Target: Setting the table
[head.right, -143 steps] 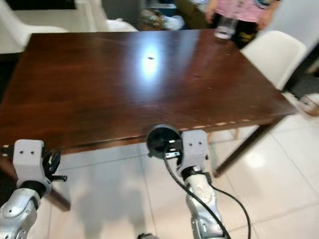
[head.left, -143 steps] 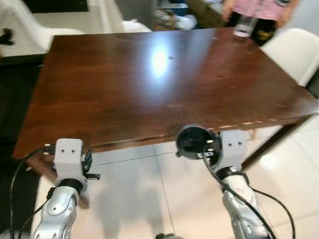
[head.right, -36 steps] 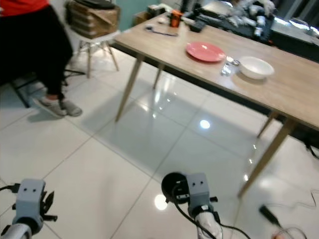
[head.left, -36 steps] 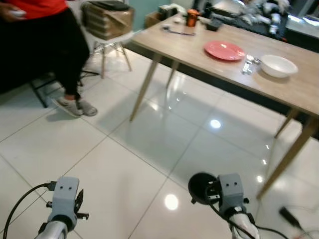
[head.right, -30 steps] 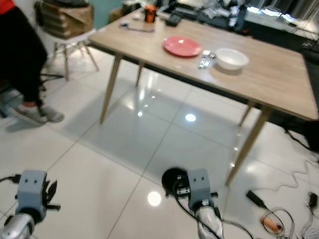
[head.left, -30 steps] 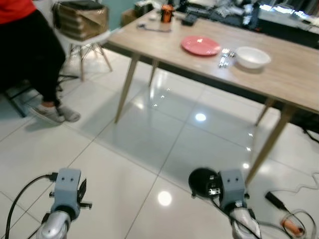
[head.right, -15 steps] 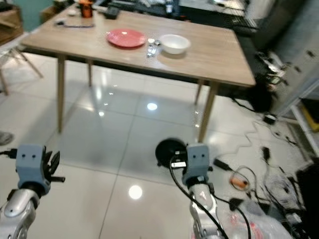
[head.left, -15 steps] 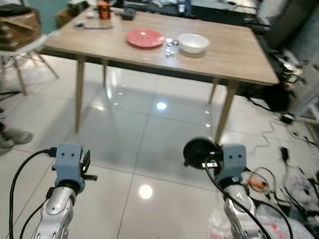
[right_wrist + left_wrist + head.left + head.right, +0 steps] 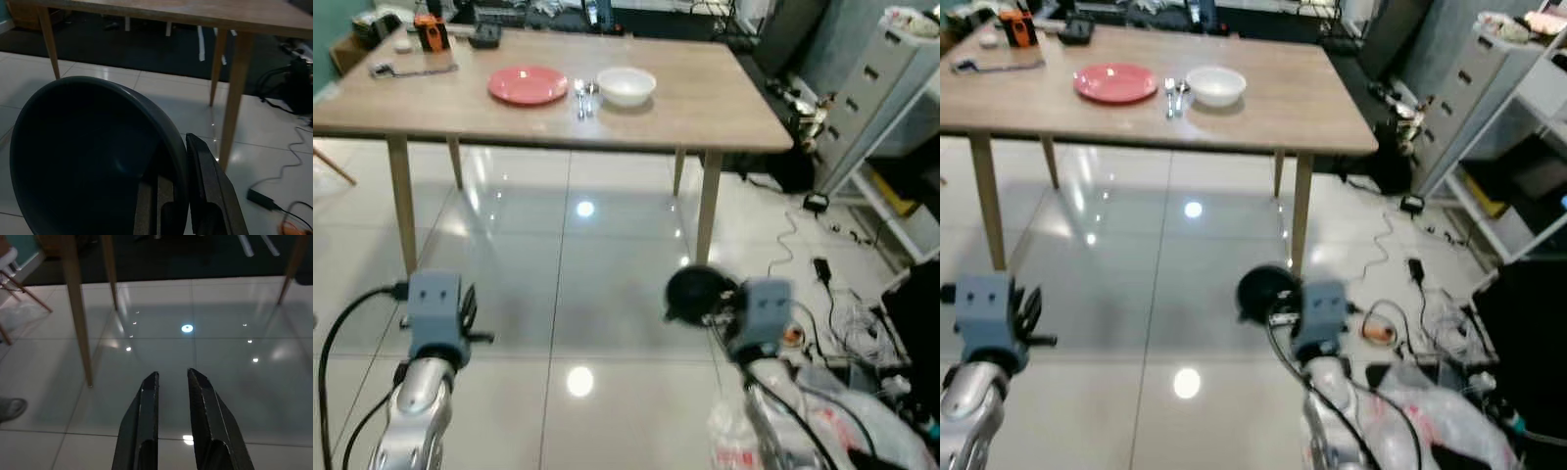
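Observation:
My right gripper [image 9: 171, 164] is shut on the rim of a black bowl [image 9: 693, 292], held low over the white tiled floor. One finger [image 9: 208, 181] lies outside the rim. A light wooden table [image 9: 724, 88] stands ahead, some way off. On it are a pink plate [image 9: 529, 84], a white bowl [image 9: 626, 85] and cutlery [image 9: 582, 95] between them. My left gripper [image 9: 172, 377] is open above the floor with nothing between its fingers.
An orange item [image 9: 432, 32] and dark objects lie at the table's far left end. Grey drawers [image 9: 871, 88] stand to the right. Cables [image 9: 822, 269] and a plastic bag [image 9: 862, 436] litter the floor on the right. Table legs [image 9: 708, 211] stand ahead.
The camera has swung round, so the light table now sits more squarely ahead and the drawers have come into view. The black bowl stays in my right gripper.

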Controlling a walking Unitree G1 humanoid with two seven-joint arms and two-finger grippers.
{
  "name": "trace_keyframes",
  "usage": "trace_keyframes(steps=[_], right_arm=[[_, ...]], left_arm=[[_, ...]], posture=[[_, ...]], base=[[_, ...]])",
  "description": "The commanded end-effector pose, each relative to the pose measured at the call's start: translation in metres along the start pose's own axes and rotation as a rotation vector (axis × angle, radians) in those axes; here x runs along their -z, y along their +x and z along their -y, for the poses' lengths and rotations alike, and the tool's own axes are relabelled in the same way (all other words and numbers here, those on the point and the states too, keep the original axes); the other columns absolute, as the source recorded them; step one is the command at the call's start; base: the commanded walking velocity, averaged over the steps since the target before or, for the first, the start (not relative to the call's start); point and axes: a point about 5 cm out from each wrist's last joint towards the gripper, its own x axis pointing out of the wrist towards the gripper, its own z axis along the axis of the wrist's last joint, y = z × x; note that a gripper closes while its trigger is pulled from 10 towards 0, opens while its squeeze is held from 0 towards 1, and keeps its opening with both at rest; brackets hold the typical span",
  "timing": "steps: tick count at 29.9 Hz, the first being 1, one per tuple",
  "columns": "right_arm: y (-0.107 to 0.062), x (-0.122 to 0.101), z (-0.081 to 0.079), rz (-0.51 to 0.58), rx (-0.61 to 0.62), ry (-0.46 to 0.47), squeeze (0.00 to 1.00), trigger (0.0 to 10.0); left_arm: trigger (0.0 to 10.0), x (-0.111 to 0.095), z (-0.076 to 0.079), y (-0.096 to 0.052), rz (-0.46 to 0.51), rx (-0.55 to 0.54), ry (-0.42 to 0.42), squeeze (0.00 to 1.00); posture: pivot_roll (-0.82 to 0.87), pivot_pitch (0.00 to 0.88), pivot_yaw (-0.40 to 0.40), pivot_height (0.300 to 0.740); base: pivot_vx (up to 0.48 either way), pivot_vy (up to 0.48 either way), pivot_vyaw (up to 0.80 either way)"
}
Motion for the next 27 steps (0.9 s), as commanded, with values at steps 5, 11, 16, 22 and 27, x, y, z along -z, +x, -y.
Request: trace_keyframes(steps=[5,11,16,22,27], right_arm=[[0.0013,-0.0001,0.0054,-0.011,0.014,-0.011,0.0,10.0],[0.0015,0.0,0.0055,-0.019,0.011,-0.01,0.0,10.0],[0.0016,0.0,0.0069,-0.021,0.015,-0.012,0.0,10.0],[0.0029,-0.0022,0.0092,-0.014,0.027,-0.008,0.0,10.0],[0.0048,-0.0084,0.0102,0.009,0.037,0.0,0.0,10.0]], left_arm=[[10.0,0.0029,0.0025,-0.001,-0.019,0.001,0.001,0.0],[10.0,0.0033,0.0029,-0.0016,-0.021,0.003,0.001,0.0],[10.0,0.0037,0.0033,-0.0016,-0.023,0.004,0.002,0.0],[10.0,0.0045,0.0039,-0.0018,-0.026,0.008,0.006,0.0],[10.0,0.0049,0.0038,-0.0023,-0.028,0.008,0.007,0.0]], posture=[[0.0,0.048,0.017,0.74],[0.0,0.044,0.017,0.74],[0.0,0.042,0.018,0.74],[0.0,0.042,0.018,0.74],[0.01,0.046,0.019,0.74]], base=[[0.472,0.0,0.0],[0.472,0.0,-0.4],[0.472,0.0,-0.8],[0.472,0.0,-0.75],[0.472,0.0,0.0]])
